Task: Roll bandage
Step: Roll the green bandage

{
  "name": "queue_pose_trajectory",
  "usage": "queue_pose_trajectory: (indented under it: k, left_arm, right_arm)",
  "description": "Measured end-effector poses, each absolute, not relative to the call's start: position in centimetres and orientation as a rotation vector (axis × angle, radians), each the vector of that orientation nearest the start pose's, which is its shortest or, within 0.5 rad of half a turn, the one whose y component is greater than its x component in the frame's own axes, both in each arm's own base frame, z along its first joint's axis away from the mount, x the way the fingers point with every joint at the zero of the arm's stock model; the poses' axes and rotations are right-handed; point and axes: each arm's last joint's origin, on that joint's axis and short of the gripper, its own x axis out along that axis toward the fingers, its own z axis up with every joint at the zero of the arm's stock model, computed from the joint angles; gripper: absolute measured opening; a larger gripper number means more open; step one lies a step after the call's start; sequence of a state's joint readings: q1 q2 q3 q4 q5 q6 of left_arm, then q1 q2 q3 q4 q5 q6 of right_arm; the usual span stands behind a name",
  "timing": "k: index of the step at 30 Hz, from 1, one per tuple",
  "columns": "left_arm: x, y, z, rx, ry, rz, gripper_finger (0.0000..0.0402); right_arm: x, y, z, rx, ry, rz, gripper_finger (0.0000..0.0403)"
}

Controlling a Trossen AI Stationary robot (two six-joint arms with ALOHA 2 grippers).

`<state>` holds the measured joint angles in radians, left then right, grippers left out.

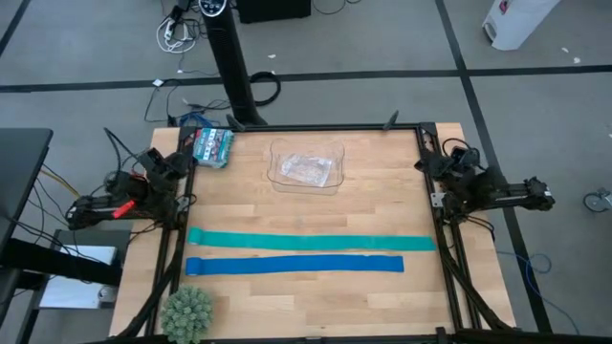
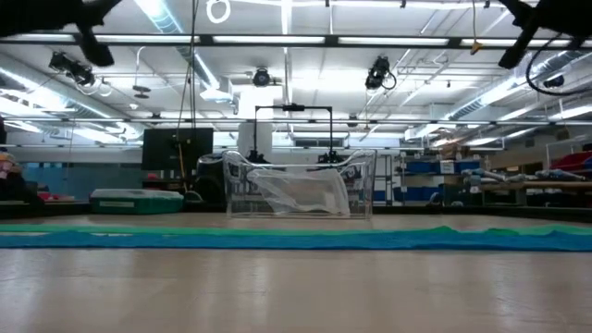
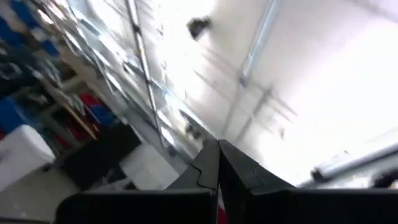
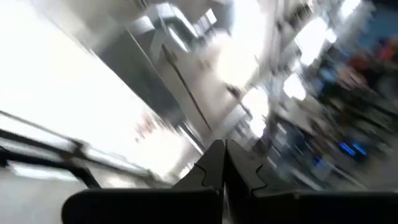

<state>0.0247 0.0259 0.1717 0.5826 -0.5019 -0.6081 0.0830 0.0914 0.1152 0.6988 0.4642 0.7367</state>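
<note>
The teal bandage (image 1: pixel 311 240) lies flat and unrolled across the middle of the table; in the low view it shows as a thin teal line (image 2: pixel 296 232). My left gripper (image 3: pixel 217 163) is at the table's left edge, far from the bandage, shut and tilted up toward the ceiling. My right gripper (image 4: pixel 224 160) is at the table's right edge, also shut and tilted up. In the high view the left gripper (image 1: pixel 175 164) and the right gripper (image 1: pixel 442 160) are folded back by their bases.
A royal-blue strip (image 1: pixel 295 265) lies parallel just nearer than the bandage. A clear plastic tray (image 1: pixel 306 168) with a plastic bag stands at the far middle. A teal packet (image 1: pixel 212 146) lies at the far left, a spiky green ball (image 1: pixel 186 311) at the near left.
</note>
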Motion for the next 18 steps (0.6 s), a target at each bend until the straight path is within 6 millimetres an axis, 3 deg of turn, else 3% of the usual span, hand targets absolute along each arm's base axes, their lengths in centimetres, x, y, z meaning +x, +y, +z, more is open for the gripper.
queue_pose_trajectory:
  k: [3,9,14,18]
  left_arm:
    - [6.3,1.4,29.6,-0.671,-0.646,0.311,0.0012]
    - [6.5,1.2,37.0,-0.493,-0.39,0.306,0.0012]
    - [7.6,1.0,40.1,-0.435,-0.054,0.307,0.0012]
    - [8.9,0.8,41.1,-0.423,0.179,0.263,0.0012]
  right_arm:
    - [8.1,-0.5,27.7,0.843,-0.68,-0.109,0.0008]
    - [9.7,-0.2,33.6,0.654,-0.614,-0.115,0.0008]
    - [12.1,0.1,36.9,0.595,-0.443,-0.134,0.0008]
    - [15.0,0.4,38.8,0.571,-0.293,-0.139,0.0008]
